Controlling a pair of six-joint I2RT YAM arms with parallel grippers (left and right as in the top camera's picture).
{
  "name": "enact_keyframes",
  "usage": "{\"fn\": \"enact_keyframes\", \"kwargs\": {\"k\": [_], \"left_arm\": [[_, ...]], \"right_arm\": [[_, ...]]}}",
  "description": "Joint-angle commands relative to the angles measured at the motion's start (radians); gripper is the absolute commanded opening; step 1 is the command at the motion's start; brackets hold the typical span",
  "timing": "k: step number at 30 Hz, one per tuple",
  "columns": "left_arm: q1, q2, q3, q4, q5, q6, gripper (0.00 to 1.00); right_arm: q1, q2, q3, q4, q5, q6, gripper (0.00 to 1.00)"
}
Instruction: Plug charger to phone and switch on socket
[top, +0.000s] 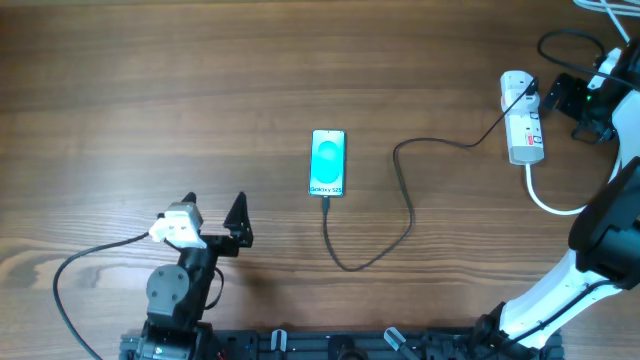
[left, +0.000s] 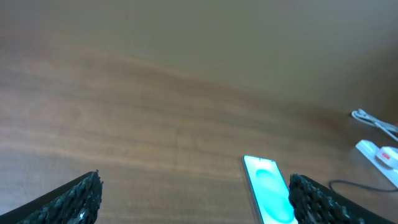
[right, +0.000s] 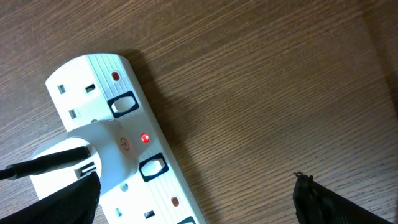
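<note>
Hovering well above the left of the wooden table, the left gripper has its fingers spread wide and empty, and the phone lies face up, screen lit teal, off to its right, clear of both fingertips. The charger meets the phone's near edge, loops over the wood and reaches the socket at the far right. There the right gripper, also fully spread and holding nothing, hangs over the socket, whose near part lies by one finger, a red light glowing.
</note>
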Motion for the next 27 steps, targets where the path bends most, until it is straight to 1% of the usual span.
{"fn": "enact_keyframes", "kwargs": {"k": [1,27], "left_arm": [[0.008,-0.056,-0.001,-0.005,-0.019,0.042,1.0],[0.008,-0.056,-0.001,-0.005,-0.004,0.042,1.0]], "right_arm": [[-0.003,-0.014,-0.002,0.002,-0.009,-0.013,0.99],[-0.003,-0.014,-0.003,0.002,-0.009,-0.013,1.0]]}}
